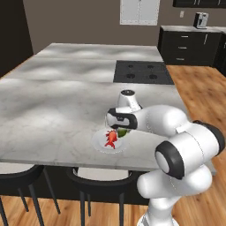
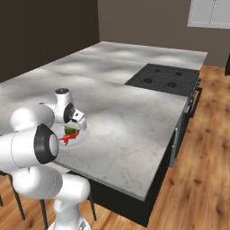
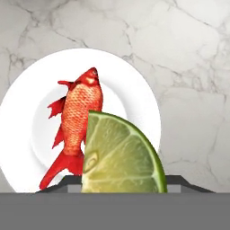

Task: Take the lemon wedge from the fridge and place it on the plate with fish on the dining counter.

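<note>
Yellow-green, pulpy lemon wedge [image 3: 119,155] with dark green rind is clamped between the gripper [image 3: 121,182] fingers, above the smooth round white plate [image 3: 27,103]. Scaly red-orange fish [image 3: 76,126] is laid on it, on the veined grey-white marble dining counter [image 3: 188,67].

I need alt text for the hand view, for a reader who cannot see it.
A lemon wedge held in the gripper hangs over a white plate with a red fish on it. The plate sits on a marble counter.

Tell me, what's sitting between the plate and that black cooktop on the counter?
Nothing: in the left base view, only bare marble of the dining counter runs from the plate to the cooktop, apart from the robot's own arm above the plate.
</note>
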{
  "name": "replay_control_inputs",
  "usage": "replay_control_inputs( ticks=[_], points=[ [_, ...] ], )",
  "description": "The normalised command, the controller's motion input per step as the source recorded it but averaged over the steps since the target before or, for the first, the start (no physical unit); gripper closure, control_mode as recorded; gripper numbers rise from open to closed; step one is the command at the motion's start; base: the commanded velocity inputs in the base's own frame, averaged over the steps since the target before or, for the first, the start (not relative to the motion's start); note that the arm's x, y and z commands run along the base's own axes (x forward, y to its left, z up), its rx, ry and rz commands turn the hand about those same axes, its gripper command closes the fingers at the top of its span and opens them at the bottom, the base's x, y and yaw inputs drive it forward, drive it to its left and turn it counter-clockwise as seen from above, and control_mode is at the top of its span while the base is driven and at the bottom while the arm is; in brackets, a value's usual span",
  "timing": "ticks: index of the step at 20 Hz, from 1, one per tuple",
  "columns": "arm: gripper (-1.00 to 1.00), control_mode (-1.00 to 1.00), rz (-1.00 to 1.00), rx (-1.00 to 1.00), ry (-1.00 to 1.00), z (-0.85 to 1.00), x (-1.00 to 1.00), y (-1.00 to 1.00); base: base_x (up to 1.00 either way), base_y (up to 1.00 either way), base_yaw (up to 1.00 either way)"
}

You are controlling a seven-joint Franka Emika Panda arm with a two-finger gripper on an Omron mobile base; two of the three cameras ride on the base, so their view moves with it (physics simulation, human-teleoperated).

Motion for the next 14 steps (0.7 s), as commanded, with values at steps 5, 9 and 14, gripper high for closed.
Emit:
replay_control_inputs(
  ticks=[5,9,14],
  points=[
    [1.00,-1.00,0.00,0.00,0.03,-0.31,0.05,0.00,0.00,0.00,0.00],
    [1.00,-1.00,0.00,-0.01,0.00,-0.32,0.32,0.00,0.00,0.00,0.00],
    [1.00,-1.00,0.00,0.00,0.00,-0.31,0.42,0.00,0.00,0.00,0.00]
  ],
)
